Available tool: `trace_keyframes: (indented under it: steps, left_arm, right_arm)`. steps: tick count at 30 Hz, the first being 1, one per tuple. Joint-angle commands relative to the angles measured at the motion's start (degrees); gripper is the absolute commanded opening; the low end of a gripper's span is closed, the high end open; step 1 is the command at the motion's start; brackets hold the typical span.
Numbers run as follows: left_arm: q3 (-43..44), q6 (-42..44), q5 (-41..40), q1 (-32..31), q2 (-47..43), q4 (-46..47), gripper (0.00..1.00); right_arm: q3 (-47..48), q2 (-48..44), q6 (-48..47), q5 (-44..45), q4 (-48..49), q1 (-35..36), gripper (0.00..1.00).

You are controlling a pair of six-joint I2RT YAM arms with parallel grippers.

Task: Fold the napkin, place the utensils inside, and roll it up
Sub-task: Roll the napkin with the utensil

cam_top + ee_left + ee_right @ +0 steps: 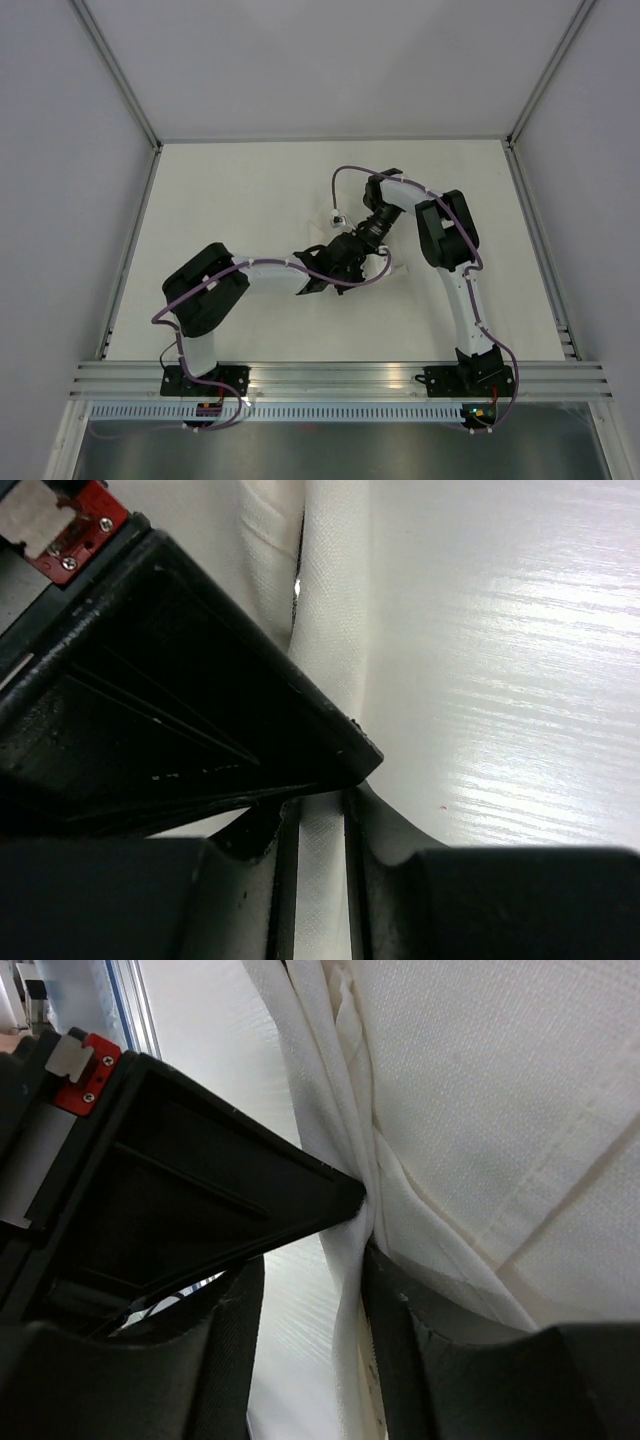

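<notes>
The left pincer (322,825) is clenching a narrow fold of the white napkin (335,610). The cloth is filling the thin slot between its two black fingers (180,700) and running straight out ahead of the tips as a bunched ridge, with a hemmed layer lying just beside it. To the right of that pincer the glossy tabletop (500,680) is catching the light.

The right pincer (362,1230) is standing loosened, its jaws parted so that a strip of table is showing through the gap. A gathered pleat of the same napkin is passing between them, and the point of the wedge-shaped finger (200,1190) is touching the cloth. Ahead and to the right of this pincer the napkin is spreading in flat, seamed layers.

Seen from above, both pincers are meeting tip to tip near the middle of the table, the right one just beyond the left.
</notes>
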Motion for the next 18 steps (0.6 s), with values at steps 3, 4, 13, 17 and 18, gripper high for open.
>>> trace_keyframes:
  steps: [3,4,13,17,18]
  left_arm:
    - [1.89,-4.60,12.01,0.97,5.03,-10.54,0.02]
    - [2.42,-4.77,12.71,1.14,5.29,-11.24,0.02]
    - [5.76,-5.56,20.26,3.25,7.40,-15.55,0.02]
    - [6.99,-6.09,23.26,4.74,8.28,-17.66,0.02]
    - [7.34,-6.18,23.87,5.01,8.54,-18.19,0.02]
  right_arm:
    - [-1.62,-3.26,-0.31,3.63,12.38,-0.74,0.57]
    - [-1.71,-3.79,0.57,3.19,12.99,-0.92,0.57]
    - [-2.23,-9.86,8.83,-4.45,18.97,-7.94,0.60]
    - [-4.07,-12.93,13.40,-8.23,24.41,-11.72,0.60]
    - [-4.60,-13.46,15.24,-8.94,25.38,-12.51,0.60]
